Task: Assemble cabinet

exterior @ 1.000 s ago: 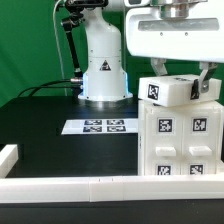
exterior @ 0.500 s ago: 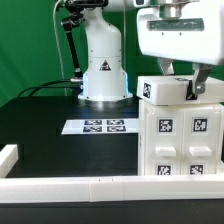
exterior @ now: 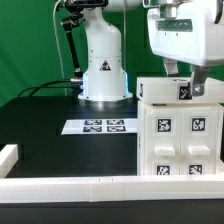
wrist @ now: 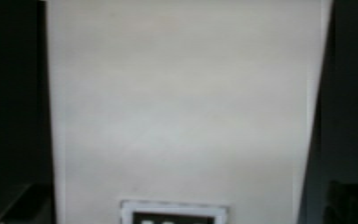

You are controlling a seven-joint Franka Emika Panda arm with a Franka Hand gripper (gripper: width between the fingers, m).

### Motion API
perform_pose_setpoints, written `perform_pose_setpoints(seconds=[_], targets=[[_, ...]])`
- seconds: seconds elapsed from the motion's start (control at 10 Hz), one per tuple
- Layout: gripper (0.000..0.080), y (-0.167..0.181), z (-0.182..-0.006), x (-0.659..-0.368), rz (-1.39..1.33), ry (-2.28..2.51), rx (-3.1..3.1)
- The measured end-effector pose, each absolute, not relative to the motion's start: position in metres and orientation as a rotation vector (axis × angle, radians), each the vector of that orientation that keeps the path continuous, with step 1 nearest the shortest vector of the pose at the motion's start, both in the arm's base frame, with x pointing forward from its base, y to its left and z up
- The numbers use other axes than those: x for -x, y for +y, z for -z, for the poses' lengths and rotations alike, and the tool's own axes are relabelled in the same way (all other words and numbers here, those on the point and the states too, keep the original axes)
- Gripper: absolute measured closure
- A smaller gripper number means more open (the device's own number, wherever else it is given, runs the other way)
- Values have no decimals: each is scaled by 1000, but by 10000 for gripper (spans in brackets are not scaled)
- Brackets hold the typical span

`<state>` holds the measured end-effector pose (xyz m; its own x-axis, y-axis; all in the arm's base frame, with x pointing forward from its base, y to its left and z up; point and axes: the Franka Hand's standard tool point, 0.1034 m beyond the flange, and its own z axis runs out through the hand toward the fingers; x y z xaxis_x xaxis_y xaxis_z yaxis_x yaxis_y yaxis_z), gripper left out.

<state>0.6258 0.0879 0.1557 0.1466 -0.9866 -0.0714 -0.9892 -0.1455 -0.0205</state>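
Right now I'm opening the end effector (exterior: 184,84) to release the top panel (exterior: 160,91), which is lying flat atop the cabinet (exterior: 178,140) on the surface (exterior: 60,150), exterior view's right. Seating step, I'm judging; next needs squaring, then pressing.

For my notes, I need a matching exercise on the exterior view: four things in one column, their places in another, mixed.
Things
1. large white plastic cabinet with square tags
2. thin flat white marker board
3. white robot arm base with triangle sticker
4. two-finger gripper

Places
A. on the black table, exterior view's right
B. at the table's far edge
C. flat on the table's middle
D. directly above the cabinet's top

Pairs: 1-A, 2-C, 3-B, 4-D
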Motion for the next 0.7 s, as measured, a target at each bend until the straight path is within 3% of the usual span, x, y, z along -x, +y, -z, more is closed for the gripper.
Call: perform_pose_setpoints(seconds=[0.5, 0.7], targets=[[2, 93, -188, -632, -48, 1894, 2343], [3, 95, -188, -633, -51, 1843, 2371]])
